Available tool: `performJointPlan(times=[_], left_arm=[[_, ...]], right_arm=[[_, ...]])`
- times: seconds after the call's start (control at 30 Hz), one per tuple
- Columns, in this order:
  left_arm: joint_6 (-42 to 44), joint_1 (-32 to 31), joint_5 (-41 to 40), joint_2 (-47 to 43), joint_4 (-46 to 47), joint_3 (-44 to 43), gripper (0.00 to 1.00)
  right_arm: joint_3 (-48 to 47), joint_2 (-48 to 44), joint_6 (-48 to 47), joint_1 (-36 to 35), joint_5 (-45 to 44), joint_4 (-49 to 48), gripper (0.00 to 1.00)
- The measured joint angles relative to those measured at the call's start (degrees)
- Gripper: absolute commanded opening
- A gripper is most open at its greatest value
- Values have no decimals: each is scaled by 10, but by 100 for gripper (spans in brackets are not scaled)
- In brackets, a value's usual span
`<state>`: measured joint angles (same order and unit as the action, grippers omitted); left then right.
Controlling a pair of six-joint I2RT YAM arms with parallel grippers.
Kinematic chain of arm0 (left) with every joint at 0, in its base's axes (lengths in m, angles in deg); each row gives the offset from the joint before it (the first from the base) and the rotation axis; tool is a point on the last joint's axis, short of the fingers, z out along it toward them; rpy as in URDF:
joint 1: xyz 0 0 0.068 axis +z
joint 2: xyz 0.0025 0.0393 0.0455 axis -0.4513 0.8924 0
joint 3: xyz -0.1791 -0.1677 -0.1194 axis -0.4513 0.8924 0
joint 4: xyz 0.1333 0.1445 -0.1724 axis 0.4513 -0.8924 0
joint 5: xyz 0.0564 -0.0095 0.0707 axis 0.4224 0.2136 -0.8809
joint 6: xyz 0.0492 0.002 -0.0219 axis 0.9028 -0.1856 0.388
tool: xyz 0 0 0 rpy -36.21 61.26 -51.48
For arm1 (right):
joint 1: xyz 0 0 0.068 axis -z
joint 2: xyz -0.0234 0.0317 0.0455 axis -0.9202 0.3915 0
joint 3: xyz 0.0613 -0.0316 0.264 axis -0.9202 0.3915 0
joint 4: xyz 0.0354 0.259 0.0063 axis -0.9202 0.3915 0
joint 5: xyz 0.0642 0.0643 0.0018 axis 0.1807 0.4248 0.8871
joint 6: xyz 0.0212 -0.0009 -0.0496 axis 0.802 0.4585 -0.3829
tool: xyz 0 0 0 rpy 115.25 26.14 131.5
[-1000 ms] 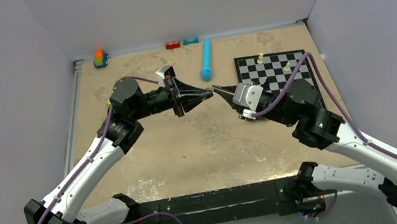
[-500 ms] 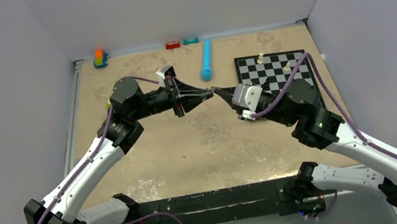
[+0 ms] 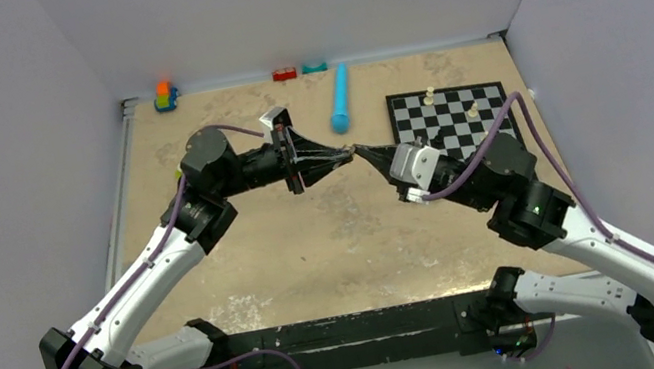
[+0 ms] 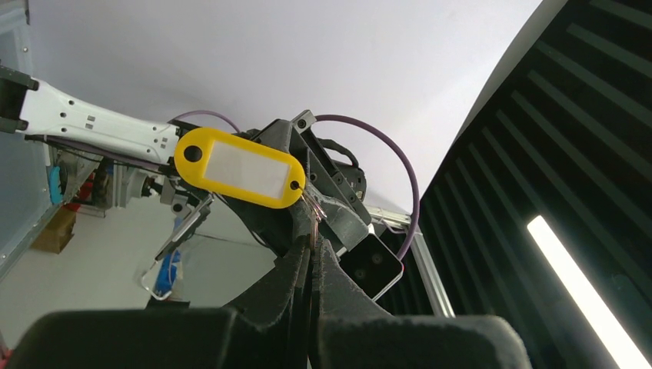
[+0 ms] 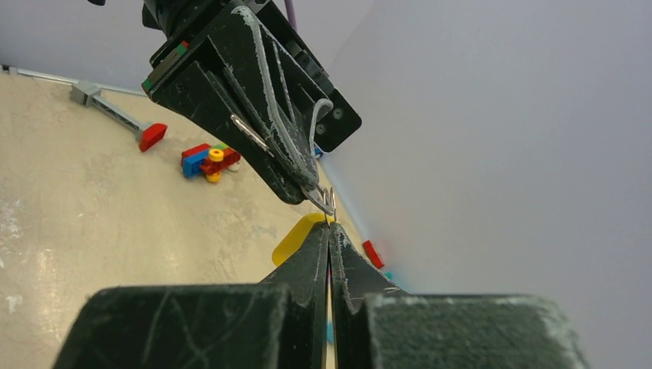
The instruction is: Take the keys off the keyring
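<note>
While my left pincer (image 4: 311,252) clenches the keyring (image 4: 311,219) beside its yellow tag (image 4: 240,167), my right pincer (image 5: 329,229) is clenched tip to tip with it above the table (image 3: 334,244). The keys I cannot make out.

thin wire metal keyring (image 4: 313,209) carrying an oval yellow plastic tag (image 4: 240,167) with a white label, held up off the surface, pinched at the left claw (image 4: 311,257) tips; tiny keys not discernible
</note>
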<state>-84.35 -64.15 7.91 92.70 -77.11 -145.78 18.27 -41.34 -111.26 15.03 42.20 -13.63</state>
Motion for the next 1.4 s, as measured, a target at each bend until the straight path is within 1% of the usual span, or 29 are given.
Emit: performJointPlan(times=[0.2, 0.27, 0.3, 0.33, 0.4, 0.43, 0.47, 0.5, 0.57, 0.6, 0.7, 0.73, 0.77, 0.9, 0.97, 1.07, 1.1, 1.13, 1.17, 1.2, 1.23, 1.3, 1.37, 1.4], left_arm=[[0, 0, 2, 0, 9, 0, 0], [0, 0, 2, 0, 16, 0, 4], [0, 0, 2, 0, 18, 0, 9], [0, 0, 1, 0, 20, 0, 17], [-1, 1, -1, 0, 25, 0, 36], [-1, 1, -2, 0, 30, 1, 43], [-2, 1, -3, 0, 36, 2, 44], [-1, 1, -5, 0, 42, 3, 44], [-1, 1, -8, 0, 52, 6, 37], [-2, 1, -10, 0, 57, 9, 32], [-3, 1, -11, 0, 66, 10, 12], [-3, 1, -11, 0, 71, 10, 7], [-3, 1, -11, 0, 76, 10, 4], [-2, 1, -11, 0, 85, 10, 2], [-2, 1, -11, 0, 87, 10, 4], [-2, 1, -10, 0, 92, 14, 12], [-2, 1, -10, 0, 93, 17, 16], [-2, 1, -9, 0, 93, 20, 26], [-1, 1, -6, 0, 90, 26, 33], [4, 1, -2, 0, 88, 32, 40], [11, 2, 4, 0, 81, 37, 45], [37, 2, 15, 0, 57, 45, 56], [76, 5, 23, 0, 14, 50, 61], [109, 8, 25, 0, -25, 51, 64]], right_arm=[[7, -15, -6, 0, -2, -1, 0], [7, -19, -7, 0, -3, -2, 0], [7, -20, -9, 0, -4, -3, 0], [7, -22, -9, 0, -7, -3, 0], [7, -26, -10, 0, -12, -4, 0], [7, -28, -10, 0, -12, -6, 0], [7, -29, -10, 0, -13, -7, 0], [7, -30, -10, 0, -13, -7, 0], [7, -31, -10, 0, -13, -8, 0], [7, -31, -10, 0, -13, -8, 0], [7, -30, -10, 0, -13, -8, 0], [7, -30, -10, 0, -13, -8, 0], [7, -30, -9, 0, -13, -8, 0], [9, -31, -6, 0, -13, -9, 0], [12, -31, -3, 0, -16, -9, 0], [19, -31, 8, 0, -28, -10, 0], [23, -32, 17, 0, -34, -11, 7], [28, -34, 30, 0, -44, -11, 17], [34, -38, 46, 0, -55, -11, 28], [41, -40, 70, 0, -71, -10, 36], [45, -41, 97, 0, -83, -6, 41], [45, -40, 156, 0, -105, 11, 43], [45, -37, 233, 0, -127, 36, 45], [45, -36, 272, 0, -136, 52, 45]])
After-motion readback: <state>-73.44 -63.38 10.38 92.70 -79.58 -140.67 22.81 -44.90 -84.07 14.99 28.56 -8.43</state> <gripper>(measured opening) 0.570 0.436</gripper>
